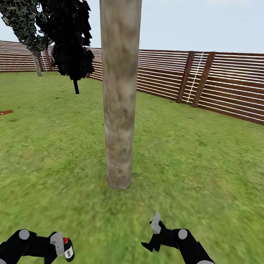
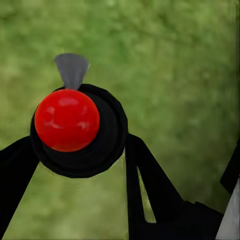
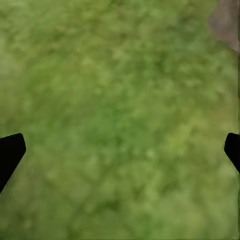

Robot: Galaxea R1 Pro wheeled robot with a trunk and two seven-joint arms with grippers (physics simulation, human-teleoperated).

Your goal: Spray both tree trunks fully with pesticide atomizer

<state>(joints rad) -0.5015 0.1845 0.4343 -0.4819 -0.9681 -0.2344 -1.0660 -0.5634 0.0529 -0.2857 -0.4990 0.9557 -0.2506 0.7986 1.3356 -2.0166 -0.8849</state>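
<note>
Everywhere green lawn, brown slat fence behind.

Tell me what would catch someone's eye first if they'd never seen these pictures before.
Most striking is the thick mottled beige-grey tree trunk rising from the lawn straight ahead, dead centre of the head view. Next comes the atomizer with its bright red cap, held in the left end effector low at the left. Behind, a brown slatted fence rings the grass, with a near-black conifer at upper left.
</note>
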